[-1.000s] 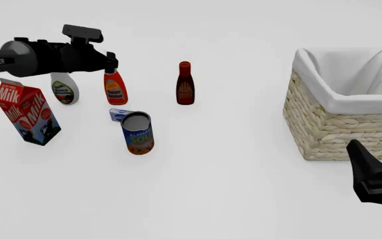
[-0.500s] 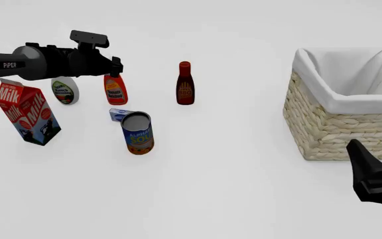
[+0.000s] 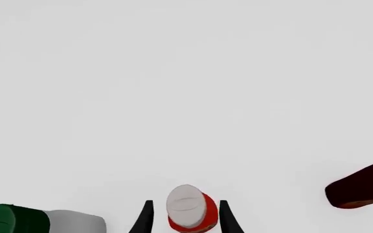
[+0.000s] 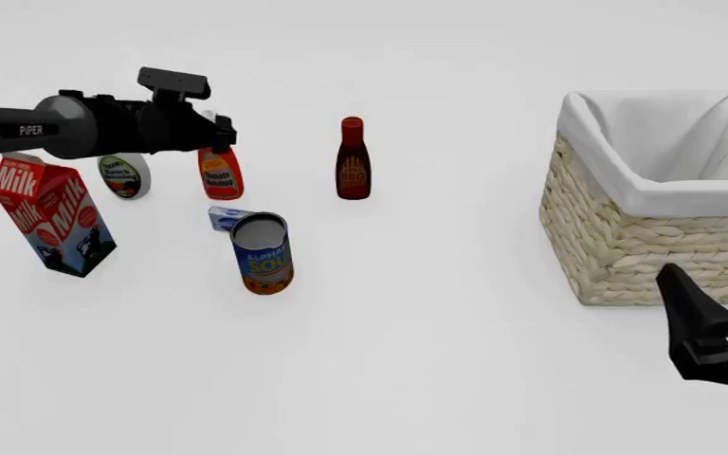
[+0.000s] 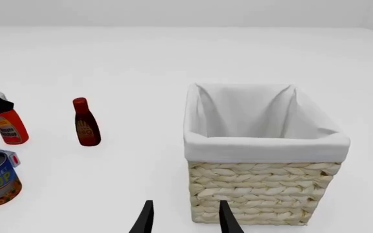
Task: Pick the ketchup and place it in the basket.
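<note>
The ketchup (image 4: 220,173), a red-orange bottle with a white cap, stands upright at the back left. My left gripper (image 4: 223,133) is open, with one finger on each side of the cap. In the left wrist view the ketchup (image 3: 203,213) sits between the fingers (image 3: 145,218), with a small gap on one side. The basket (image 4: 648,237), pale wicker with a white lining, stands at the right. My right gripper (image 4: 722,289) is open and empty, low in front of the basket. The right wrist view shows the basket (image 5: 264,194) and the ketchup (image 5: 10,128).
A maroon bottle (image 4: 353,161) stands right of the ketchup. A white bottle with a green cap (image 4: 124,175) and a milk carton (image 4: 50,216) are at its left. A soup can (image 4: 263,254) and a small blue box (image 4: 224,218) are in front of it.
My left gripper has come forward and down a little onto the ketchup's top, so its fingers now straddle the cap. The right arm has hardly moved.
</note>
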`<state>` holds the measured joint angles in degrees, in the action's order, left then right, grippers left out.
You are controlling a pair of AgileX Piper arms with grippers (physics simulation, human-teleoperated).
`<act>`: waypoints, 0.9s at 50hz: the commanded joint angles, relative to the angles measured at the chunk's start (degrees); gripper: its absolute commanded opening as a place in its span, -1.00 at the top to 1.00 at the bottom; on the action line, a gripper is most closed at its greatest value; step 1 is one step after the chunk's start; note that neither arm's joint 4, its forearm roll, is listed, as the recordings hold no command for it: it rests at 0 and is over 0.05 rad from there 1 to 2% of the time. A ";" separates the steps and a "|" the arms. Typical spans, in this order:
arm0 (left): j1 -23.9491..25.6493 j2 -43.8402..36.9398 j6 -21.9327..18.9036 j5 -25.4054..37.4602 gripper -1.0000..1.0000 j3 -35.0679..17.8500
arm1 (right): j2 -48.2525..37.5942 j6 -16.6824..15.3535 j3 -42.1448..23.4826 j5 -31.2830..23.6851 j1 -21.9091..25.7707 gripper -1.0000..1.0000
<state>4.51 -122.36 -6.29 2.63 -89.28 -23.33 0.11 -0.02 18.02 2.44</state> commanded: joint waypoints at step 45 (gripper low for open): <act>0.71 18.52 -1.40 1.74 1.00 8.14 | 4.35 -0.84 -0.01 -3.18 -0.11 -1.00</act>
<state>4.97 -108.39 -6.73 3.41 -82.69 -19.68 -0.72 -0.03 15.34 2.47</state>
